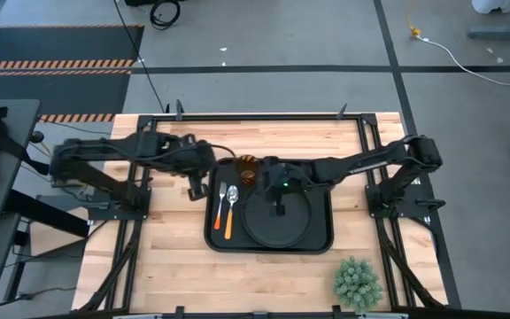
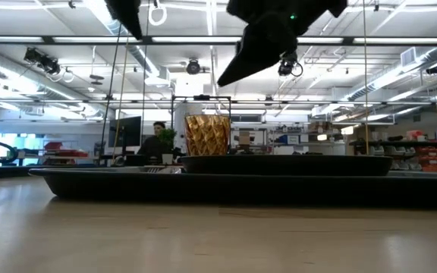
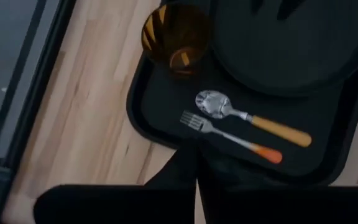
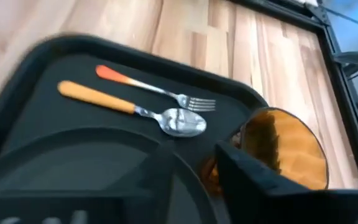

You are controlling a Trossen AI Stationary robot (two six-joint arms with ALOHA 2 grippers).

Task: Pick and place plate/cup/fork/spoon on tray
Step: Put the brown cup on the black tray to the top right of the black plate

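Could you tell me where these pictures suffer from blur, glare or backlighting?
Right wrist view: the large black rectangular tray smears at its edge, while the silver-bowled, orange-handled spoon stays crisp. Low view: bright ceiling lights silhouette the right gripper; the amber ribbed glass cup glows. High view: evenly lit, no glare.

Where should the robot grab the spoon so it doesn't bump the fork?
Probably the orange handle, taken from straight above. The spoon lies flat on the tray, so only a top-down pinch across the thin handle fits. The fork lies close alongside, nearer the tray's rim, and the plate sits on the spoon's other side, so the handle end, where the gap looks a little wider, seems easiest.
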